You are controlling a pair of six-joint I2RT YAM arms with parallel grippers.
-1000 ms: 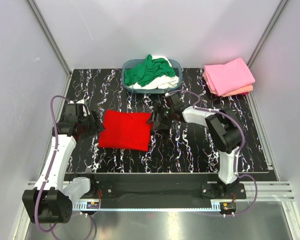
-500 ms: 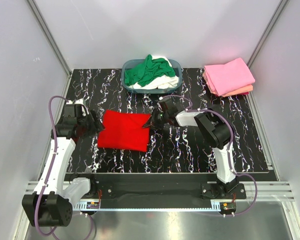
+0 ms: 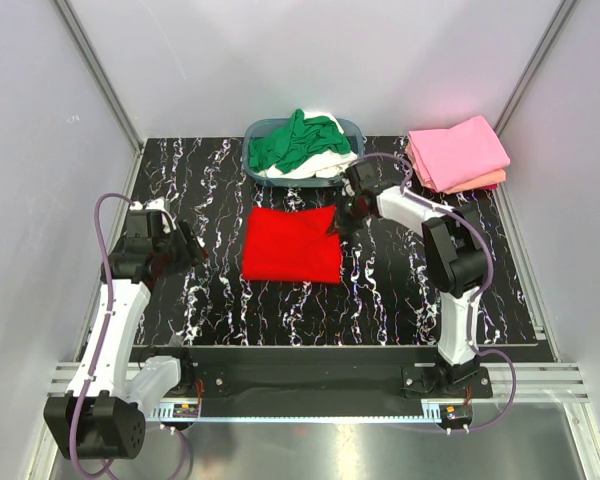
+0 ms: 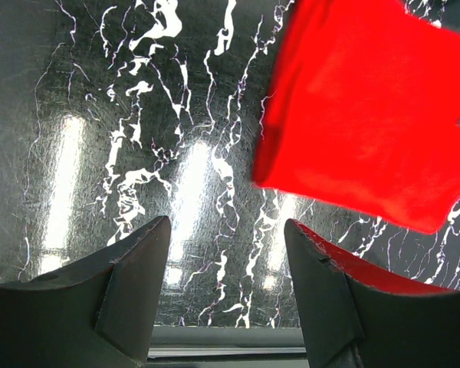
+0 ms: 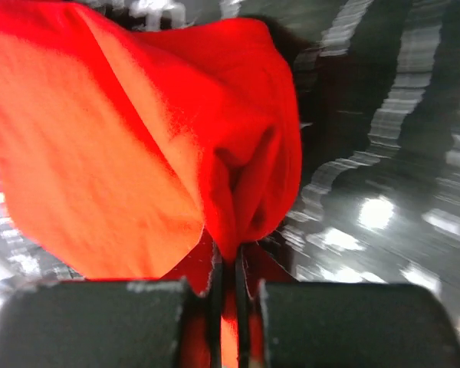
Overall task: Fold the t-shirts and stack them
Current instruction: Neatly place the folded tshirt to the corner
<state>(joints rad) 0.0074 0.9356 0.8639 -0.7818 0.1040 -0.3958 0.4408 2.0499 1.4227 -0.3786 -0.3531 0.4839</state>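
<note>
- Right gripper (image 3: pixel 337 222) pinched tight on the right edge of the red shirt (image 3: pixel 292 245), soft matte cloth bunched into a rounded fold at the tips.
- Left gripper (image 3: pixel 187 250) spread apart, holding nothing, well left of that flat folded rectangle on the glossy marbled table (image 3: pixel 380 290).

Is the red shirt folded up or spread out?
Folded. The red t-shirt lies as a compact rectangle, no sleeves showing, one corner bunched and pinched in the right fingers.
</note>
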